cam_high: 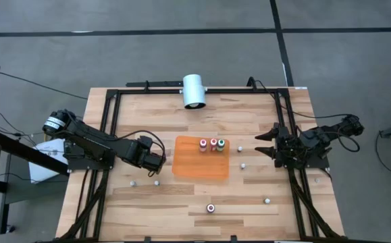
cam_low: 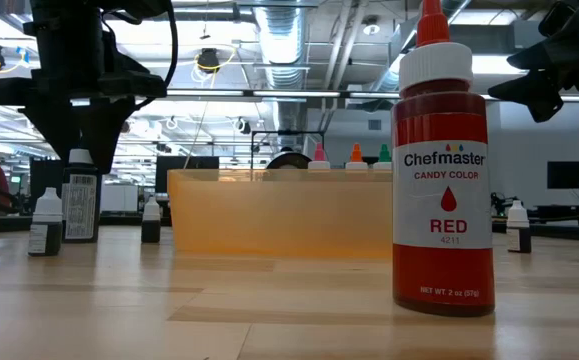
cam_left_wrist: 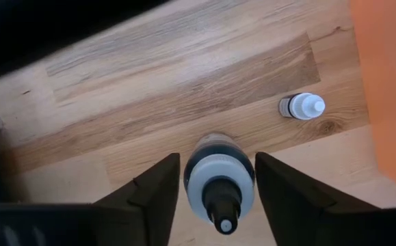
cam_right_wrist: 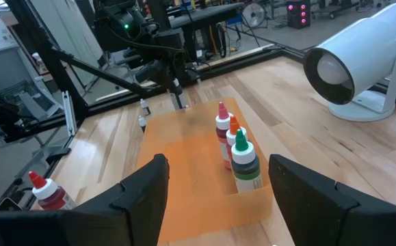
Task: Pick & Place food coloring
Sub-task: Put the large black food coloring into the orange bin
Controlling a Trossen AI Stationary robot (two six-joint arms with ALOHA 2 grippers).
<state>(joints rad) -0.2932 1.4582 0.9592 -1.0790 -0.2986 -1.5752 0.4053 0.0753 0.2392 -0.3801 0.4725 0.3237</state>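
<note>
Several small food coloring bottles stand upright on the wooden table. Three of them (cam_high: 213,144), with pink, orange and green tops (cam_right_wrist: 233,147), stand on the far part of the orange mat (cam_high: 200,165). My left gripper (cam_left_wrist: 218,158) points down just left of the mat. It is open around the top of a dark bottle with a white cap (cam_left_wrist: 219,188) (cam_low: 81,205). One finger stands close on each side of the cap with a thin gap, and the bottle stands on the table. My right gripper (cam_high: 271,145) (cam_right_wrist: 218,205) waits open at the table's right side.
A red bottle (cam_low: 442,170) (cam_high: 211,208) stands near the table's front edge. Other loose bottles stand at the left (cam_high: 133,182) (cam_left_wrist: 302,106) and at the right of the mat (cam_high: 242,165) (cam_high: 267,200). A white cylinder (cam_high: 194,91) lies at the far edge. Black frame rails (cam_high: 111,135) run along both sides.
</note>
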